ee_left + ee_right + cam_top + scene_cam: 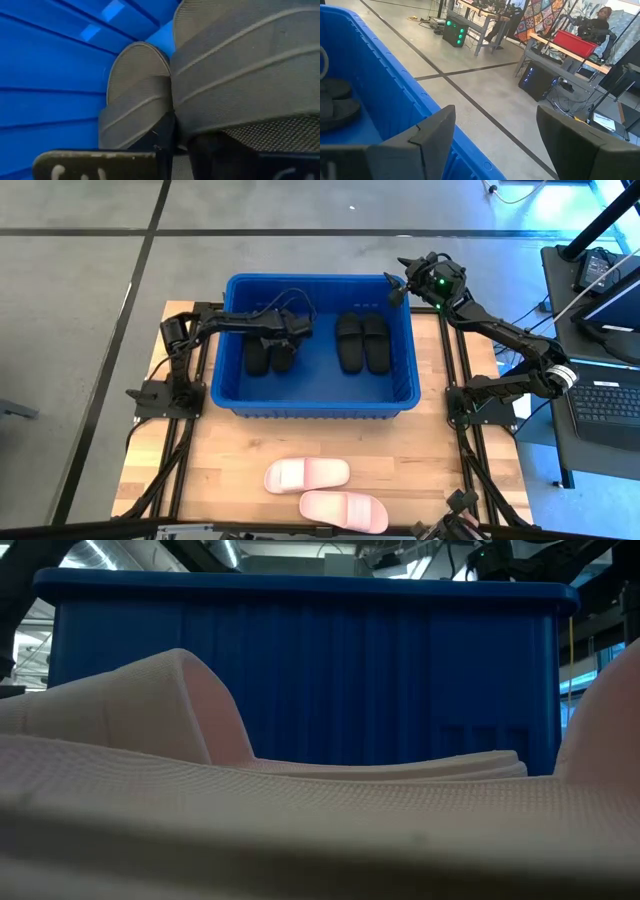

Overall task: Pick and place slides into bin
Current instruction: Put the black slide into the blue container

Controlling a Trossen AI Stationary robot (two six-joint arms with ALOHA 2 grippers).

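The blue bin (320, 406) stands at the table's far middle. Two pairs of black slides lie in it: a right pair (361, 340) and a left pair (258, 356). My left gripper (285, 332) is down inside the bin, shut on the left pair's right slide (240, 75), with the other slide (135, 95) beside it. My right gripper (400, 280) is open and empty over the bin's far right corner; its wrist view shows the bin wall (380, 65) below the fingers. Two pale pink slides (307, 474) (343, 509) lie on the table's near part. My left gripper has the black slide's strap by its side edge next to the neighbouring slide (176, 125). One finger (165, 137) stands between the two slides, the other (220, 155) under the strap. The fingers come from above, slanting down. The slide lies beside its partner in the bin.
The pink slides fill the front of the low view (150, 710), with the bin's near wall (300, 670) behind them. Bare wood lies between the bin and the pink slides (330, 435). A desk with a keyboard (610, 400) stands right of the table.
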